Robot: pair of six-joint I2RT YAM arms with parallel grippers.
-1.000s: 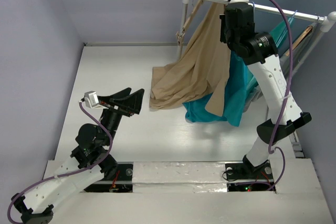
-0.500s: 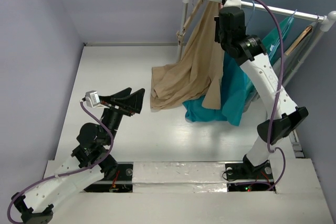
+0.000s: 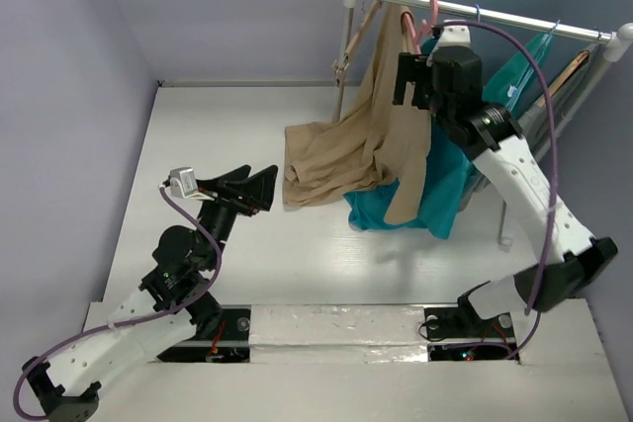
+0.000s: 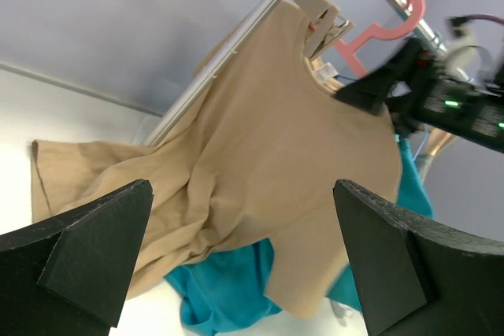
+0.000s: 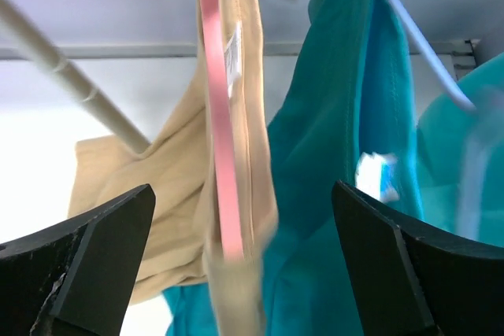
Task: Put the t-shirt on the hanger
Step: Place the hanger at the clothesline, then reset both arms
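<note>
While the left arm holds its gripper high over the white table, the top view shows the right arm stretched up to the silver clothes rail at the back right. The plain tan fabric t-shirt hangs from the rail by the thick pink plastic hanger. Its lower part drapes leftward into a rumpled heap on the table. The right gripper sits just beside the shirt's upper edge, below the pink hook. The left gripper points toward the heap, well apart from it, its fingers spread wide and empty. A teal-green garment hangs behind and below the shirt.

From the left wrist, both black fingers of the left gripper frame the scene, fully spread with nothing between them. The t-shirt fills the middle. The hanger rises from its neckline, and the right gripper is close by the collar. Teal cloth shows beneath the hem.

From the right wrist, the right gripper is splayed as wide as it goes, gripping nothing. A pink bar of the hanger runs down between the fingers, touching neither, against the t-shirt, whose white label shows. The teal garment hangs on a thin pale-blue hanger.
</note>
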